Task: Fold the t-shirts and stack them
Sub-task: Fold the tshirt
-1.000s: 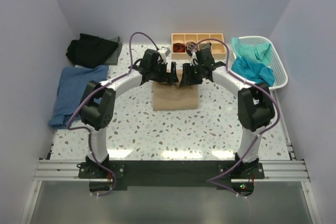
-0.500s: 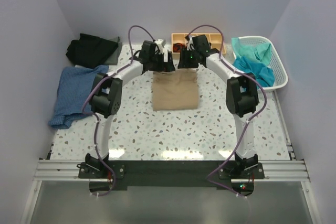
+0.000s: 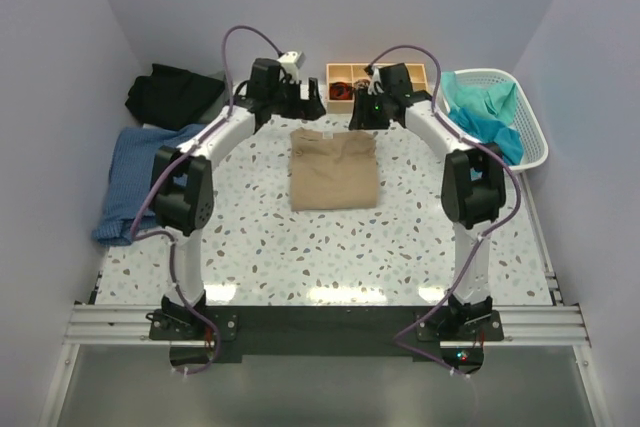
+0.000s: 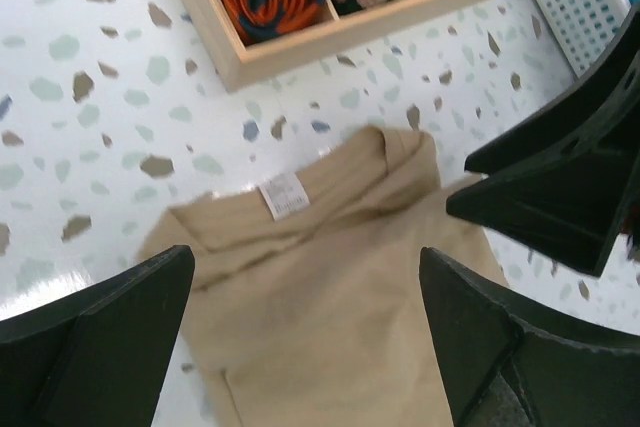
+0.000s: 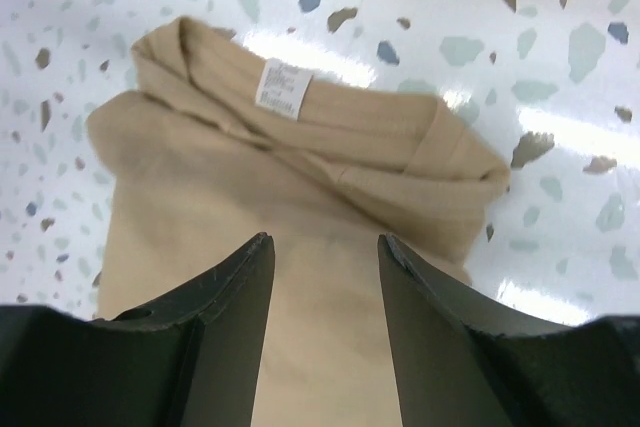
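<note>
tan t-shirt (image 3: 334,169) lies folded just near of the wooden tray (image 4: 330,35). left gripper (image 4: 305,277) and right gripper (image 5: 325,247) hover over its collar, jaws apart, empty. this fold seems unfinished; next comes adjusting the collar end.

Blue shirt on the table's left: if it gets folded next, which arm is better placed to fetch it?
Probably the left. The blue shirt lies on its side, and the left gripper is open and empty. The right gripper hovers nearer the basket.
</note>
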